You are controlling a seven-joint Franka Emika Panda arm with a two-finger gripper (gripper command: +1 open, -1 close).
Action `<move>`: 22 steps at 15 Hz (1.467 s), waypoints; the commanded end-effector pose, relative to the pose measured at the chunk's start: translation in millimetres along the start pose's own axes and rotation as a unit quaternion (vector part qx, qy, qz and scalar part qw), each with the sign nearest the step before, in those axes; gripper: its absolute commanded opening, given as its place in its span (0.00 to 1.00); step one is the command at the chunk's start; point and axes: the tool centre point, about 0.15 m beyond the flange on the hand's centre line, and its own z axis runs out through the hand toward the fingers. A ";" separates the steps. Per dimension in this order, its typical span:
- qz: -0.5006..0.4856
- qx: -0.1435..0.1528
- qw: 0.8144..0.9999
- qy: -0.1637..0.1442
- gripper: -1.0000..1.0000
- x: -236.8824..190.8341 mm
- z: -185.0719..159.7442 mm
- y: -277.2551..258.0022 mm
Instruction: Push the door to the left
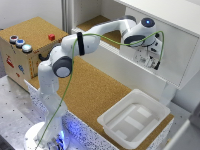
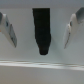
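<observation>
The door (image 1: 177, 50) is a large flat white cabinet panel at the exterior view's right. My gripper (image 1: 148, 58) is right up against its face, with the arm stretched across from the base. In the wrist view the door's short black bar handle (image 2: 42, 29) stands between my two fingers (image 2: 9, 30), which are spread wide on either side of it without touching it. The gripper (image 2: 40, 44) is open and holds nothing. White door surface (image 2: 25, 56) fills the background. In the exterior view the handle is hidden behind the gripper.
A white plastic tray-like bin (image 1: 134, 119) sits on the cork tabletop (image 1: 95, 90) below the door. A wooden box with coloured buttons (image 1: 25, 45) stands at the exterior view's left. An open cabinet shelf (image 1: 97, 25) lies behind the arm.
</observation>
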 end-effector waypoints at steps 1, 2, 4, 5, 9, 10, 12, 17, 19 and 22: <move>0.039 0.025 0.997 -0.054 1.00 36.3 1.4 -0.4; 0.041 0.004 0.998 -0.056 1.00 40.3 2.3 -1.4; 0.043 0.002 0.998 -0.051 1.00 49.0 2.6 1.1; 0.040 -0.002 0.998 -0.052 1.00 54.3 2.8 2.8; 0.036 -0.028 0.998 -0.048 1.00 66.8 -0.5 4.4; 0.037 -0.028 0.998 -0.049 1.00 67.4 0.7 5.0; 0.039 -0.029 0.998 -0.043 0.00 68.2 1.2 5.8; 0.039 -0.042 0.998 -0.039 0.00 65.5 -0.1 -2.2; 0.046 -0.051 0.997 -0.034 0.00 61.6 0.3 -6.9; 0.059 -0.065 0.996 -0.021 0.00 58.2 0.6 -15.5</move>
